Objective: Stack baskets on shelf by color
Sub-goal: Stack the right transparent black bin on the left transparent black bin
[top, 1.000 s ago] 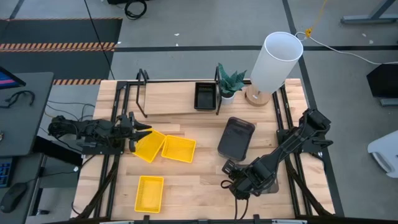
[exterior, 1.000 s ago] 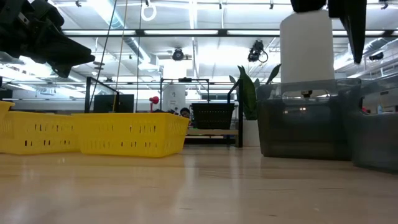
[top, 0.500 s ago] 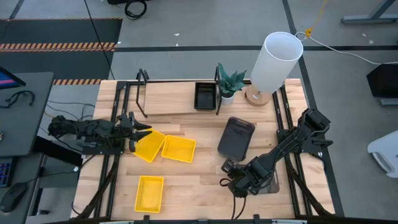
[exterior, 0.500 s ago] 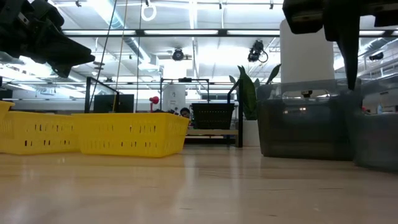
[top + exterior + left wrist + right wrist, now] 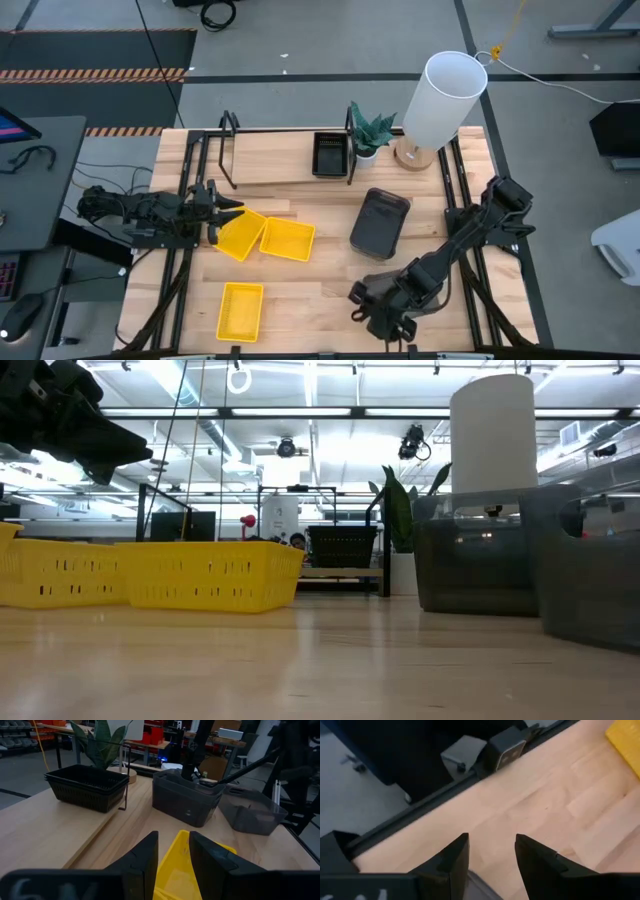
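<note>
Baskets, high view: black basket [image 5: 330, 154] sits on the shelf [image 5: 270, 160] at its right end, next to the plant [image 5: 369, 133] and the white cylinder [image 5: 444, 96]. Two yellow baskets [image 5: 287, 240] lie side by side mid-surface, the left one [image 5: 240, 235] tilted at the left gripper [image 5: 228, 213]; a third yellow basket [image 5: 240, 310] lies apart near the front edge. Grey basket [image 5: 381, 222] right of centre on the surface [image 5: 320, 290]. Right gripper [image 5: 372, 312] is near the front edge, right of the third yellow basket

Low view: yellow baskets at left, black basket on the shelf in the background, grey baskets [image 5: 478, 565] at right, another one [image 5: 590, 570] closer to the camera. Left arm shows dark at upper left

Left wrist view: left gripper [image 5: 172, 855] fingers slightly parted, held in the air above the yellow baskets, not gripping a basket. Black basket stack [image 5: 87, 785] on the shelf, two grey baskets [image 5: 187, 797] and [image 5: 252, 810] beyond

Right wrist view: right gripper [image 5: 490, 852] released, fingers apart with nothing between them, over bare wood near the surface edge; yellow basket corner [image 5: 625, 740] in view
</note>
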Controlling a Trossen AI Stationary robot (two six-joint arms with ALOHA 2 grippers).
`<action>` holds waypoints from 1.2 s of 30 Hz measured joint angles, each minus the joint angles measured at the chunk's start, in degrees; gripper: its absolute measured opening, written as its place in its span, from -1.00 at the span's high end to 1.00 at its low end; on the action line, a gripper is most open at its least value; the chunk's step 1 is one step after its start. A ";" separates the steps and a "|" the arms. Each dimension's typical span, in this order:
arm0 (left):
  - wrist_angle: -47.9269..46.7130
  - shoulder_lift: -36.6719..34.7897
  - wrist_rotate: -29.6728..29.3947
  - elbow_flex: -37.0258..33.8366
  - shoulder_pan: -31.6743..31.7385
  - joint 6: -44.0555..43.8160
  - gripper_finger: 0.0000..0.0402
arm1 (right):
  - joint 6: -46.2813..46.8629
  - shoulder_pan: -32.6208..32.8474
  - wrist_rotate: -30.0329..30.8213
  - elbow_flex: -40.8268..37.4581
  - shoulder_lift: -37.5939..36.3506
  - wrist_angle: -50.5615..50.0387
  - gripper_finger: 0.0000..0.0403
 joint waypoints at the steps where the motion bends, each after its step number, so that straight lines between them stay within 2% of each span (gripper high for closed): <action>1: 0.02 0.00 0.00 0.01 0.01 -0.01 0.42 | -0.04 0.33 1.56 1.33 0.00 -2.31 0.18; 5: 0.02 0.00 0.00 0.01 0.00 -0.01 0.42 | -0.10 1.36 11.29 7.59 0.00 -14.09 0.18; 8: 0.02 0.00 0.00 0.01 0.01 -0.01 0.42 | -0.07 1.48 14.40 10.37 -0.04 -18.16 0.18; 19: 0.00 0.00 0.00 0.01 0.01 0.01 0.42 | -0.79 0.73 15.67 9.76 0.27 -19.59 0.18; 26: -0.03 0.00 -0.02 0.01 0.00 -0.01 0.42 | -6.78 -0.45 12.33 9.06 6.07 -19.99 0.18; 32: -0.01 0.00 0.00 0.01 -0.01 0.00 0.42 | -11.99 -0.43 15.04 9.04 10.56 -22.41 0.20; 36: 0.00 0.00 0.00 0.01 0.01 0.01 0.42 | -12.55 -0.43 14.64 9.04 11.39 -22.64 0.24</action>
